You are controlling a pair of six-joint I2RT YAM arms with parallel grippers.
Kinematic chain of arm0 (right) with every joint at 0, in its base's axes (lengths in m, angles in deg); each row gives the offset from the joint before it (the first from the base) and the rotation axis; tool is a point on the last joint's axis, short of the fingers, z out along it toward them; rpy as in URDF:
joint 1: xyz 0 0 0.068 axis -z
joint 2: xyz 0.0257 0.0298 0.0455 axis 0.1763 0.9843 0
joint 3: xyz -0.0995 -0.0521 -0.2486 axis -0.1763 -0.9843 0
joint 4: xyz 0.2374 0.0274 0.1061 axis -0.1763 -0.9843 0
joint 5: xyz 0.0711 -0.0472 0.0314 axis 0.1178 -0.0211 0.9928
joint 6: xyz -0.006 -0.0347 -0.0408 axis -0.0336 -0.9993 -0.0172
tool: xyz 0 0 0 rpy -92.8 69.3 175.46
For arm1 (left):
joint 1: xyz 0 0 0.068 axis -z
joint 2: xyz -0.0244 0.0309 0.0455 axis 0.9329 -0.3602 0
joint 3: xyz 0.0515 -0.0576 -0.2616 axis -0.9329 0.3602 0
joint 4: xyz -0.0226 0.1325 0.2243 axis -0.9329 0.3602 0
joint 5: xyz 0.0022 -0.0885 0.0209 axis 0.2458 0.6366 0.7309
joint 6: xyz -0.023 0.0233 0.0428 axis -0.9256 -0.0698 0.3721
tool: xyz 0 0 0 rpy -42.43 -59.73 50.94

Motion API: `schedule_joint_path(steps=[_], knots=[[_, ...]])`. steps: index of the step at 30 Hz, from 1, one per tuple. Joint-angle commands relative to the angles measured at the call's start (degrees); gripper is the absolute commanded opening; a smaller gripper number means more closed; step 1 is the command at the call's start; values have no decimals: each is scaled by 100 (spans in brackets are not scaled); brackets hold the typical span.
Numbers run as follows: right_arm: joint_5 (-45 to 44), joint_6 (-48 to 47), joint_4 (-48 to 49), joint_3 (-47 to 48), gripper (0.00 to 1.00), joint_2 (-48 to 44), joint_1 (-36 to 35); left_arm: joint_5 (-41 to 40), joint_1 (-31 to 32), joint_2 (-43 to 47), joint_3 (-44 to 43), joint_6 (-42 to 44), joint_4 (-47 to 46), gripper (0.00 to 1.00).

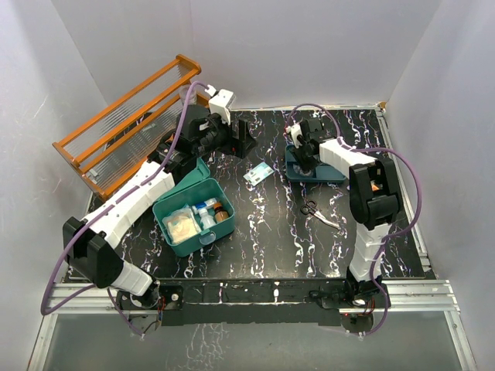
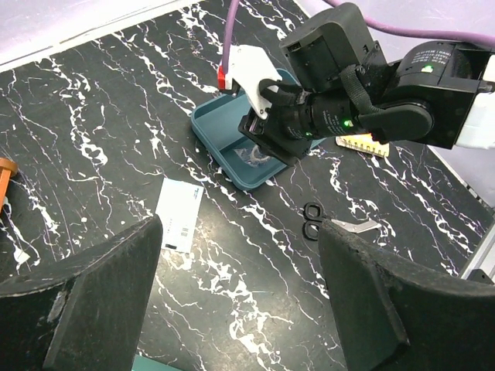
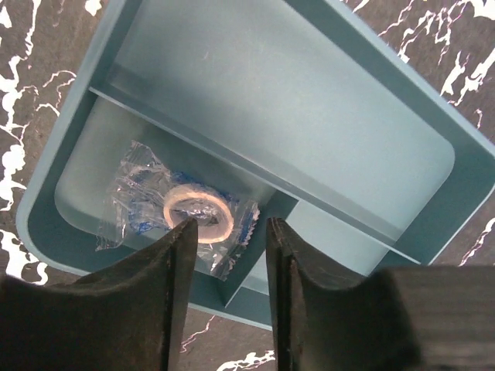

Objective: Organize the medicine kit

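One tape roll [image 3: 199, 215] lies in the tray [image 3: 309, 93] beneath the right end effector [image 3: 230, 226].

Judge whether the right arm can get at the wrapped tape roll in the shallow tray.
Probably yes: the right gripper hovers just above the tape roll, jaws parted, nothing covering it.

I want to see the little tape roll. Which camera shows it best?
The right wrist view: the tape roll lies close up in its clear wrapper, inside the tray. The left wrist view shows only a small blur; in the top view the right arm hides it.
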Motion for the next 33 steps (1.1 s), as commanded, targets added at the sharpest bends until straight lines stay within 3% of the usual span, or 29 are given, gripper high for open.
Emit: schedule_joint_path(steps=[1, 7, 11, 20, 26, 29, 33], knots=[[-98, 361, 165, 406, 41, -116, -40, -15, 22, 240, -98, 130, -45, 80], [-474, 903, 420, 367, 43, -472, -37, -48, 28, 249, -140, 235, -17, 81], [-1023, 1855, 501, 255, 44, -794, -34, -82, 24, 289, -158, 306, 38, 81], [-1447, 3541, -109, -463, 49, -1838, -33, -760, 23, 956, 249, 65, 29, 81], [-655, 3746, 101, -1339, 54, -2670, -35, -1017, 28, 1556, 818, -55, -128, 81], [-233, 3846, 94, -1445, 56, -2719, -42, -1089, 24, 1638, 861, -141, -12, 81], [-300, 4332, 158, -1390, 56, -2526, -56, -1025, 23, 1665, 967, -299, -78, 81]])
